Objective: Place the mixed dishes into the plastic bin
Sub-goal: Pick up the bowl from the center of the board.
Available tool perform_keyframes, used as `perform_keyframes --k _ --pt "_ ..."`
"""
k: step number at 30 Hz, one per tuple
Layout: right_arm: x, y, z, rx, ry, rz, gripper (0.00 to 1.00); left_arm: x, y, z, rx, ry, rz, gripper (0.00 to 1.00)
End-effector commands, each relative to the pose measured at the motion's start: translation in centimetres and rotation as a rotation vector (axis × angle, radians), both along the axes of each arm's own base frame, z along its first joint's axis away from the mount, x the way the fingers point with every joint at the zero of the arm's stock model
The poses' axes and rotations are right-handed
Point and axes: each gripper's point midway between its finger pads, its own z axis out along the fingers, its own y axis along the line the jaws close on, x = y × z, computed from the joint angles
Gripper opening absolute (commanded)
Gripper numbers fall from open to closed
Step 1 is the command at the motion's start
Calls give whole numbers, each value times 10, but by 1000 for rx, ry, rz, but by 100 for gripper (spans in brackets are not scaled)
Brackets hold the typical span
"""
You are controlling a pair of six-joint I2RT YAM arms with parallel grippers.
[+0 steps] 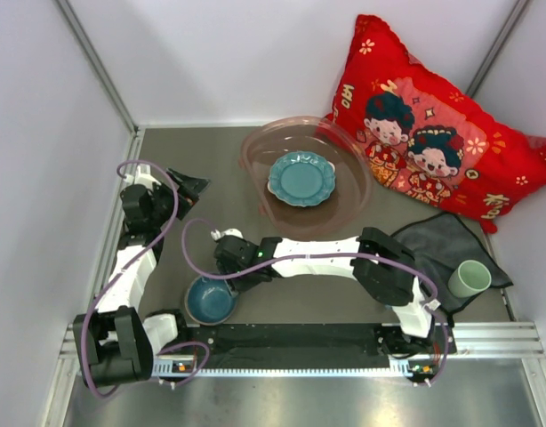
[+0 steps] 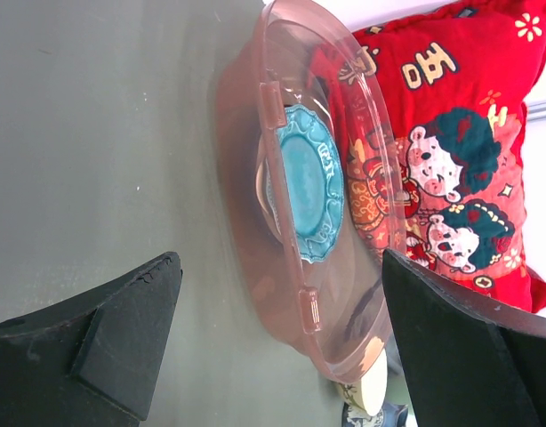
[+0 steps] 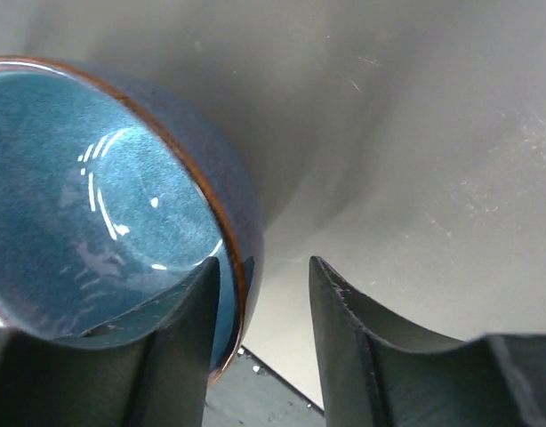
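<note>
The plastic bin [image 1: 344, 151], pinkish and translucent, stands at the back centre with the teal scalloped plate [image 1: 301, 178] lying in it; both also show in the left wrist view, bin [image 2: 255, 222] and plate [image 2: 309, 182]. The blue bowl [image 1: 210, 300] sits near the front edge. My right gripper [image 1: 227, 279] is open at its rim; in the right wrist view one finger [image 3: 180, 320] is inside the bowl [image 3: 95, 205] and the other [image 3: 344, 320] outside, gripper [image 3: 260, 298]. My left gripper [image 1: 189, 185] [image 2: 282, 338] is open and empty, left of the bin. The pale green cup [image 1: 469, 278] stands at the right.
A dark grey cloth [image 1: 437, 240] lies under the cup. A red cartoon-print pillow [image 1: 424, 124] leans at the back right, against the bin. Side walls close in left and right. A cream piece [image 2: 373, 391] and a blue-patterned piece [image 2: 375, 416] peek out beyond the bin.
</note>
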Motion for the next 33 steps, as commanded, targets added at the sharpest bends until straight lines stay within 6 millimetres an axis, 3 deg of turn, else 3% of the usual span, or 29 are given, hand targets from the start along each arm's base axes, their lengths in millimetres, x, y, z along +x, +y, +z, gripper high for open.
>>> perform_keyframes --k 1,11,12,16,17,19,20,23,24,26,27,31,33 --pt "7 18 13 49 -28 -16 40 4 6 27 29 -85 15 98" --pt "8 15 14 46 -34 -25 11 3 6 26 25 -85 16 98" --pt "10 13 14 40 -43 -34 0 3 7 26 25 -85 17 98" --pt "12 5 33 67 -78 -45 0 3 7 25 24 -82 19 98" --pt "14 4 53 111 -100 -47 0 3 7 25 23 -80 17 98" --pt "16 -3 65 130 -129 -47 0 3 7 24 22 -80 16 98" --pt "19 -8 87 162 -164 -55 0 4 7 24 22 -78 18 98" --pt "31 -24 118 171 -236 -81 0 4 7 23 19 -77 17 98" --pt "34 -31 140 207 -257 -92 0 5 7 22 19 -76 17 98" --pt "52 -48 157 217 -273 -142 0 5 7 23 16 -76 19 98" --pt "58 -57 175 249 -293 -156 0 5 7 23 15 -77 18 98" --pt "103 -100 206 249 -371 -267 0 5 8 23 11 -78 19 98" --pt "136 -126 217 229 -420 -340 0 5 7 23 9 -78 17 98"
